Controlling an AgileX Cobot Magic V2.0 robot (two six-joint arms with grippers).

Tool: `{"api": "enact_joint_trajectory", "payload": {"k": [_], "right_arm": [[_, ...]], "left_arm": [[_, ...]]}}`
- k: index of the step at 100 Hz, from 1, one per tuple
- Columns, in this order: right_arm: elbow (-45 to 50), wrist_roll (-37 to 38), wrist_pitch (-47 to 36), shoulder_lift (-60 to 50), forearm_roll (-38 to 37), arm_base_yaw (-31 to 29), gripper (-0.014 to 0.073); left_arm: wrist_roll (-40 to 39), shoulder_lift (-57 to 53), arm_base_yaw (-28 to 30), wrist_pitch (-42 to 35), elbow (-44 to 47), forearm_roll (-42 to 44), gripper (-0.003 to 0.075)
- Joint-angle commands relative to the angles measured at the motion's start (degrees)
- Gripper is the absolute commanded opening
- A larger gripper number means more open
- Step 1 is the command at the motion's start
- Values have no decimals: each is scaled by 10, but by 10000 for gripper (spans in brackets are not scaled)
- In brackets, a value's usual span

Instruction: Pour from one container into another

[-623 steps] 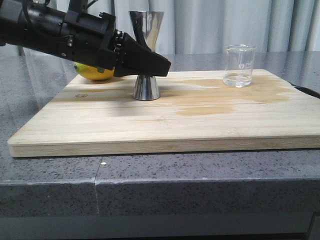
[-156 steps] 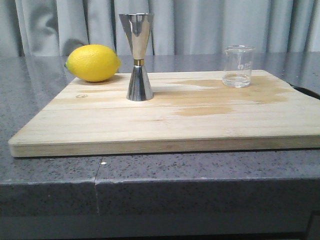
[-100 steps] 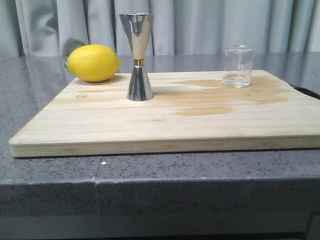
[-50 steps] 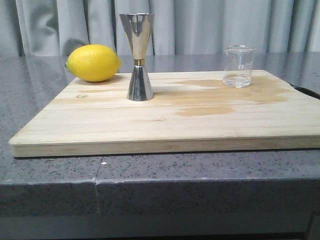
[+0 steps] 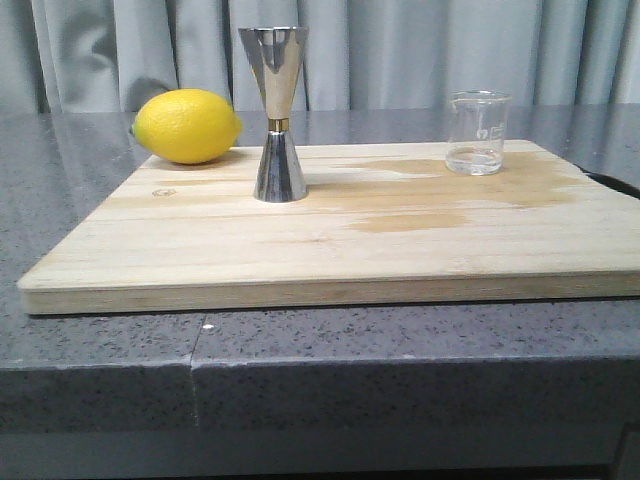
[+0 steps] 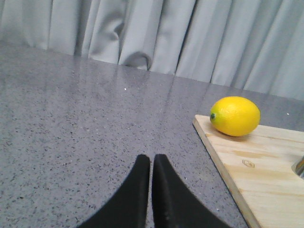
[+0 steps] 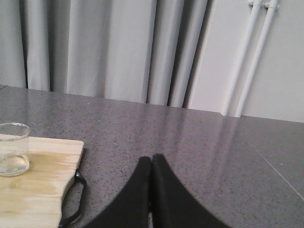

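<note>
In the front view the wooden cutting board (image 5: 330, 235) runs off the right edge, so its handle end shows only as a dark sliver beside the beaker (image 5: 479, 132). The beaker's printed marking is too small to read. In the left wrist view only a sliver of the steel jigger (image 6: 299, 166) shows at the frame edge, beyond the lemon (image 6: 235, 116) on the board.

Only fingers show. The left gripper (image 6: 151, 164) has two matte black fingers (image 6: 137, 190), broad at the base and tapering in smooth curves to narrow tips. The right gripper (image 7: 151, 164) is alike: plain black, curved, unmarked.
</note>
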Motion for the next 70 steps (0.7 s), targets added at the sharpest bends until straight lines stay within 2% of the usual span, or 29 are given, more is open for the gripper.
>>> {"api": "enact_joint_trajectory", "payload": {"k": [1,11,14,19,24,25,26,28,33,35,36,37,41,45,50,67,70], "right_arm": [[-14,-2,-35,4,-1,-1,-67],[-14,-2,-35,4,-1,-1,-67],[-14,-2,-35,4,-1,-1,-67],[-14,-2,-35,4,-1,-1,-67],[-14,-2,-35,4,-1,-1,-67],[-14,-2,-35,4,-1,-1,-67],[-14,-2,-35,4,-1,-1,-67],[-14,-2,-35,4,-1,-1,-67],[-14,-2,-35,4,-1,-1,-67],[-14,-2,-35,4,-1,-1,-67],[-14,-2,-35,4,-1,-1,-67],[-14,-2,-35,4,-1,-1,-67],[-14,-2,-35,4,-1,-1,-67],[-14,-2,-35,4,-1,-1,-67],[-14,-2,-35,4,-1,-1,-67],[-14,-2,-35,4,-1,-1,-67],[-14,-2,-35,4,-1,-1,-67]], "left_arm": [[3,-1,-20,-49,-7,-17,-19],[3,-15,-45,-107,0,-3,-19],[-1,-21,-53,-110,0,30,-19],[-35,-34,-59,-107,0,138,-19],[-138,-45,-62,-105,0,258,-19],[-198,-47,-62,-105,0,299,-19],[-198,-49,-62,-105,0,320,-19],[-266,-52,-62,-103,0,365,-19],[-440,-63,-62,-90,0,567,-19],[-515,-66,-62,-84,0,615,-19],[-563,-70,-62,-79,0,682,-19],[-585,-70,-62,-77,0,682,-19],[-701,-75,-61,-60,0,790,-19],[-768,-78,-61,-46,2,857,-19],[-813,-80,-61,-42,8,891,-19],[-815,-105,-64,-115,73,896,-19],[-815,-113,-64,-101,71,896,-19]]}}
